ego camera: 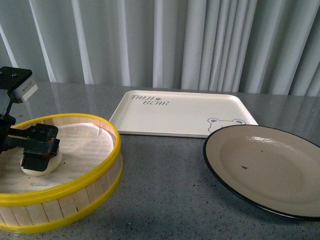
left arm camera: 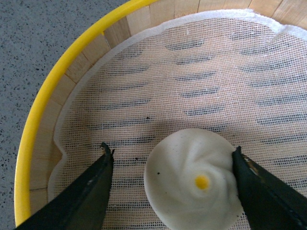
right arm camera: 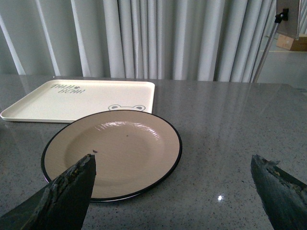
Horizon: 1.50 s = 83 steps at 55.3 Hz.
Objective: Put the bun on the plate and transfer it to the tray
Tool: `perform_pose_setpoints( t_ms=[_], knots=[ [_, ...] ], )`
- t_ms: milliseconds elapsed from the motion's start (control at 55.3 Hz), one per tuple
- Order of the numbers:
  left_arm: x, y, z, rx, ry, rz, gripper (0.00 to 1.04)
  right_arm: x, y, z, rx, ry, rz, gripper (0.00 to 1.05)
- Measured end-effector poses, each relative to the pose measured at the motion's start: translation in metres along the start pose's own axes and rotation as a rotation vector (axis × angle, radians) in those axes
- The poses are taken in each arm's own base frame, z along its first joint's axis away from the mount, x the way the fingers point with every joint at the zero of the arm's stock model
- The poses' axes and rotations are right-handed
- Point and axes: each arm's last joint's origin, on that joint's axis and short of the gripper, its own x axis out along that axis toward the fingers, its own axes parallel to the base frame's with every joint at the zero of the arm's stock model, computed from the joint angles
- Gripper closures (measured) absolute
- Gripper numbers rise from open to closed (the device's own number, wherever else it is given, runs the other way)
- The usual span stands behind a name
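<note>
The small round cream-white steamed bun (ego camera: 44, 164) lay inside the round bamboo steamer with a yellow rim (ego camera: 75, 192), at the left of the dark grey speckled surface (ego camera: 165, 200). It sat on the white mesh liner (left arm camera: 192, 72) covering the steamer's slatted floor. A small yellow dot marked the centre of its pleated swirl.

The left gripper (ego camera: 40, 150) was lowered into the steamer right over the bun. In the left wrist view its black fingers (left arm camera: 91, 191) were spread wide and straddled the bun. The bun lay between them but off-centre. One fingertip stood at the bun's edge, and whether it touched could not be told. A strip of bare mesh separated the bun from the other finger. The fingers had not closed on it.

The large round beige-grey plate with a thin black rim (ego camera: 265, 170) rested on the surface at the right, well apart from the steamer. A tiny dark speck showed near its middle. The flat cream-white rectangular tray with grey lettering and a bear face (ego camera: 180, 112) lay just behind the plate, its near right corner beside the plate's far rim.

The right gripper (right arm camera: 172, 158) was out of the front view. In the right wrist view it hung above the surface on the near side of the plate, its fingers spread wide and holding nothing. Pale grey curtains (ego camera: 175, 40) hung behind the surface.
</note>
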Motion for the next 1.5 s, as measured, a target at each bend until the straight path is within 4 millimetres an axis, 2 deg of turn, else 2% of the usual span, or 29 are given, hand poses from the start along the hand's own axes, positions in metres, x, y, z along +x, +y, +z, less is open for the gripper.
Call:
perform_pose_setpoints(
  t_ms=[271, 380, 597, 777, 922, 1085, 1139, 1247, 1500],
  knots=[
    [-0.005, 0.001, 0.006, -0.003, -0.005, -0.005, 0.8, 0.0, 0.0, 0.0, 0.0, 0.0, 0.0, 0.08],
    [-0.012, 0.002, 0.015, -0.008, -0.032, -0.005, 1.01, 0.0, 0.0, 0.0, 0.0, 0.0, 0.0, 0.08],
    [-0.031, -0.001, 0.034, -0.004, -0.093, -0.028, 1.01, 0.0, 0.0, 0.0, 0.0, 0.0, 0.0, 0.08],
    [-0.044, -0.016, 0.055, 0.004, -0.16, -0.076, 1.01, 0.0, 0.0, 0.0, 0.0, 0.0, 0.0, 0.08],
    [-0.056, -0.047, 0.083, 0.041, -0.247, -0.145, 1.01, 0.0, 0.0, 0.0, 0.0, 0.0, 0.0, 0.08],
    [-0.062, -0.102, 0.122, 0.107, -0.345, -0.247, 1.01, 0.0, 0.0, 0.0, 0.0, 0.0, 0.0, 0.08],
    [-0.058, -0.129, 0.136, 0.138, -0.369, -0.299, 1.01, 0.0, 0.0, 0.0, 0.0, 0.0, 0.0, 0.08],
    [-0.049, -0.164, 0.149, 0.175, -0.384, -0.37, 1.01, 0.0, 0.0, 0.0, 0.0, 0.0, 0.0, 0.08],
    [-0.026, -0.216, 0.171, 0.223, -0.385, -0.471, 1.01, 0.0, 0.0, 0.0, 0.0, 0.0, 0.0, 0.08]
  ],
)
